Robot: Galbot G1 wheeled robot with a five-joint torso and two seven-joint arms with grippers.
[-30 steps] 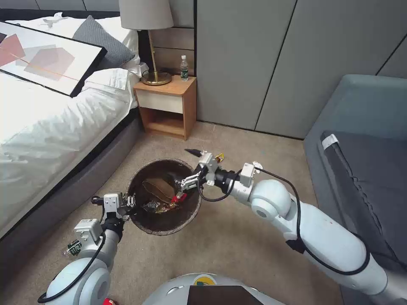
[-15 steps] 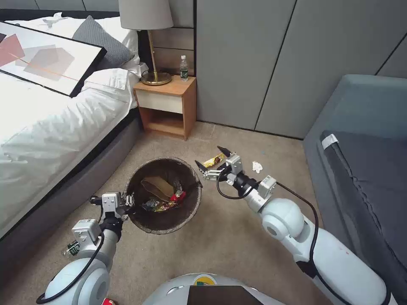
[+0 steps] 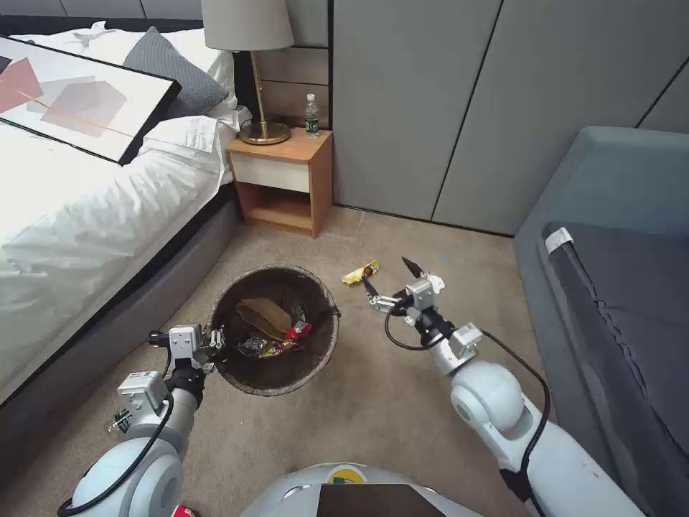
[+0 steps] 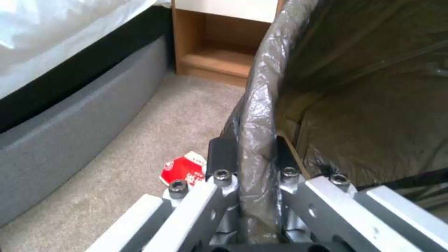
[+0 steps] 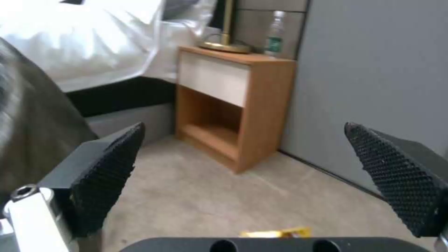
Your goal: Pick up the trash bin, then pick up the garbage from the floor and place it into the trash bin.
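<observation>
The trash bin [image 3: 244, 384], dark brown with a dark bag over its rim, is held at its near-left rim by my left gripper [image 3: 213, 340]. In the left wrist view that gripper [image 4: 252, 154] is shut on the bagged rim [image 4: 261, 87]. Inside the bin lie a tan folded paper [image 3: 262, 314], a red wrapper [image 3: 299, 330] and gold wrappers [image 3: 263, 349]. My right gripper [image 3: 390, 278] hangs open and empty to the right of the bin, over the carpet. A yellow wrapper [image 3: 360, 272] [image 5: 275, 232] lies just beyond it, and a white tissue scrap [image 3: 435, 281] is beside it. A crushed red-and-white cup [image 4: 183, 170] lies on the floor by the bin.
A bed [image 3: 86, 215] runs along the left. A wooden nightstand [image 3: 283, 179] with a lamp [image 3: 251, 43] and a water bottle [image 3: 311, 115] stands at the back. A grey-blue sofa [image 3: 610, 237] fills the right side. Open carpet lies between bin and sofa.
My right gripper has drawn back from above the bin and swung right, open, to the floor near the yellow wrapper. The left gripper keeps its hold on the rim.
</observation>
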